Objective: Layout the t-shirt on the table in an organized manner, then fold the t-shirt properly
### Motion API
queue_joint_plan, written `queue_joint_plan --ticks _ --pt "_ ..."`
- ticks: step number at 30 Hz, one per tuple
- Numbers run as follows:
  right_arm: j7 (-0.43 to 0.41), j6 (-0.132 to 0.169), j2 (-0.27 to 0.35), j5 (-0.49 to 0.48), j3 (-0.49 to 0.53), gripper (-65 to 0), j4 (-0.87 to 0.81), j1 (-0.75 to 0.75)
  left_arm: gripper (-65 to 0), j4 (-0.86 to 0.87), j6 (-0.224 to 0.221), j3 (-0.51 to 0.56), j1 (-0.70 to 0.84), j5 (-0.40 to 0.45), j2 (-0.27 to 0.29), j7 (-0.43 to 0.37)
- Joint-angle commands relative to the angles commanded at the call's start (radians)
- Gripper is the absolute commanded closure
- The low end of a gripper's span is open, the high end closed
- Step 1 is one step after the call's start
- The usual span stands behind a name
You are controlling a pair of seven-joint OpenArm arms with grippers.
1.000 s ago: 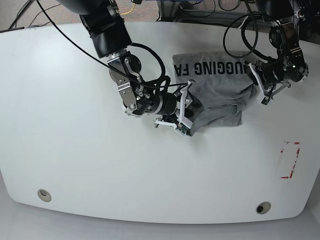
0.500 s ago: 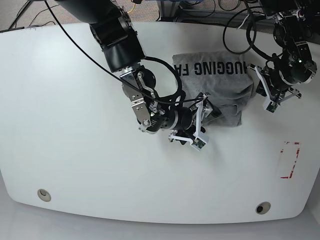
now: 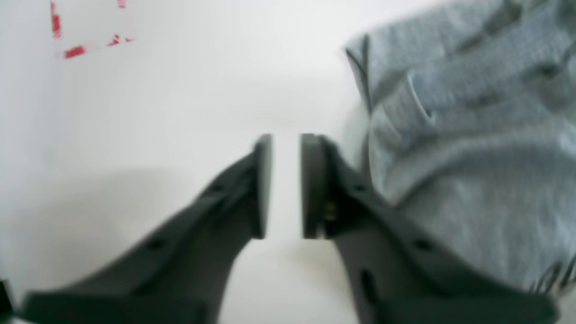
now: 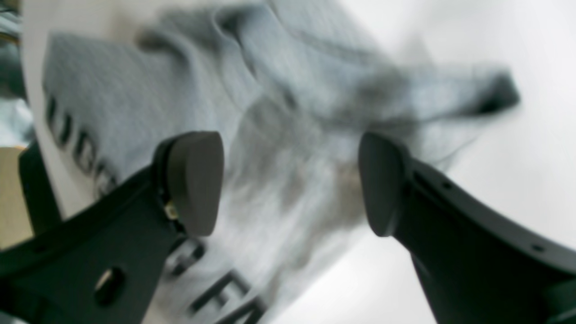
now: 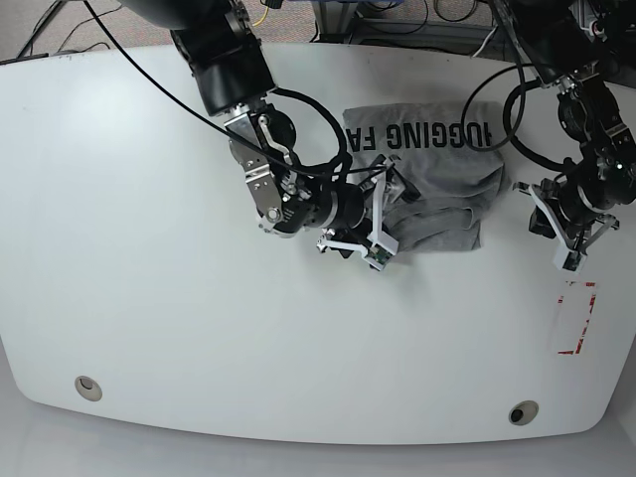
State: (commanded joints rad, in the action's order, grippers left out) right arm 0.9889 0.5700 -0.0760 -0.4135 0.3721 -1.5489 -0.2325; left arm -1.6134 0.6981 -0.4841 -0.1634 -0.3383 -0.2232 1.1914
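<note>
Grey t-shirt [image 5: 427,179] lies bunched at the far middle of the white counter [image 5: 149,298], so the right gripper [image 4: 288,184] hovers over it, jaws wide and empty, while the left gripper [image 3: 286,186] sits beside it nearly closed on nothing

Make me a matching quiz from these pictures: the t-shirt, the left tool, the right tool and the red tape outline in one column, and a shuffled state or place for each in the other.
Column one:
1. t-shirt
2. left tool
3. right tool
4. red tape outline

Column two:
A. open wide, over grey fabric
B. nearly closed, holding nothing, beside the cloth
C. bunched, lettering partly showing
D. near the table edge, past the left arm

Pairs: 1-C, 2-B, 3-A, 4-D
</note>
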Motion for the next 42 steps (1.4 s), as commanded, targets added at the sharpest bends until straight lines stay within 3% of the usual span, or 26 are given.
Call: queue_joint_plan --ticks 2,5,7,13,15,19,26,33,42 --pt "0.025 0.000 0.000 -0.011 -0.002 -44.4 -0.051 0.032 -26.9 0.055 0.000 -0.002 -0.028 -0.002 0.000 -0.006" --pt "0.031 -0.003 0.012 -0.006 -0.002 -43.6 -0.103 0.078 -24.7 0.081 0.000 0.000 -0.040 -0.005 0.002 -0.041" --pt "0.031 0.000 0.025 -0.009 0.002 -38.7 -0.118 0.107 -22.4 0.095 0.000 0.002 -0.043 -0.005 0.005 -0.063" --pt "0.023 0.002 0.034 -0.003 0.003 -6.2 -0.112 0.167 -12.2 0.169 0.000 0.021 -0.080 -0.002 0.037 -0.077" --pt "0.012 0.002 0.046 -0.003 0.005 0.0 -0.112 0.178 -9.6 0.189 0.000 0.021 -0.083 0.000 0.038 -0.078" --pt "-0.026 0.002 0.069 -0.003 0.006 -0.8 -0.109 0.203 -6.5 0.229 0.000 0.021 -0.098 0.000 0.061 -0.103" --pt "-0.040 0.002 0.081 -0.003 0.006 -0.2 -0.055 0.207 -7.2 0.292 0.000 0.054 -0.109 0.000 0.080 -0.118" --pt "-0.040 0.002 0.081 -0.003 0.006 -0.2 -0.051 0.210 -28.1 0.288 0.000 0.121 -0.118 -0.003 0.106 -0.118" --pt "-0.040 0.002 0.081 -0.003 0.005 -0.5 -0.051 0.210 -25.7 0.295 0.000 0.130 -0.117 0.000 0.109 -0.117"
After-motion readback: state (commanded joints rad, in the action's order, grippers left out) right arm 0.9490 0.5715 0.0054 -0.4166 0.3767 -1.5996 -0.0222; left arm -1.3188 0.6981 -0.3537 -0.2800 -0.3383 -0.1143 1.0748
